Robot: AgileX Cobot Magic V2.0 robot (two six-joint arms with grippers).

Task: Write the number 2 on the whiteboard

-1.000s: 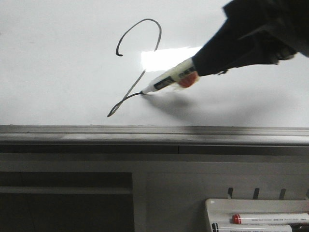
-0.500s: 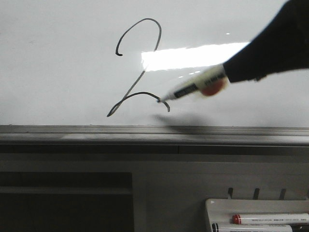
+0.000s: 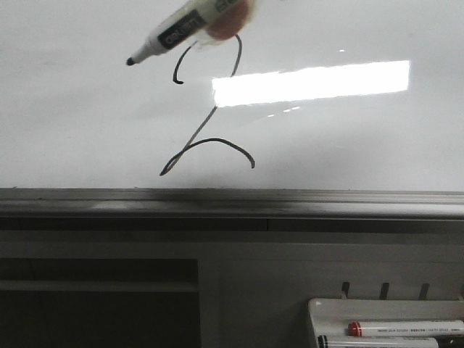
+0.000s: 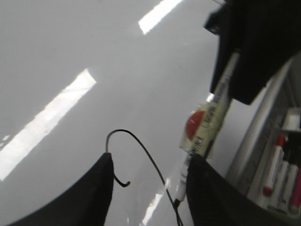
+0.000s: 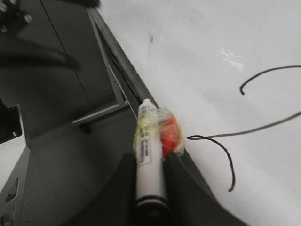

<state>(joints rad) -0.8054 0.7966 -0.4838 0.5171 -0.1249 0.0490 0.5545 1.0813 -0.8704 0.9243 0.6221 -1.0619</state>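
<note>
Two dark fingers of my right gripper pinch the white black-tipped marker with the taped red blob, its tip off the glossy white whiteboard, up-left of the thin black hand-drawn number 2. My left gripper stands wide, holding nothing. More markers lie in the white tray at lower right.

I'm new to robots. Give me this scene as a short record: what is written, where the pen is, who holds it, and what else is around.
written: the number 2, whole, on the whiteboard
pen: marker, tip off the board, up and left of the digit
holder: right gripper, shut on the marker
left gripper: open, holding nothing
nearby: marker tray below the board, at the right, with spare markers
</note>
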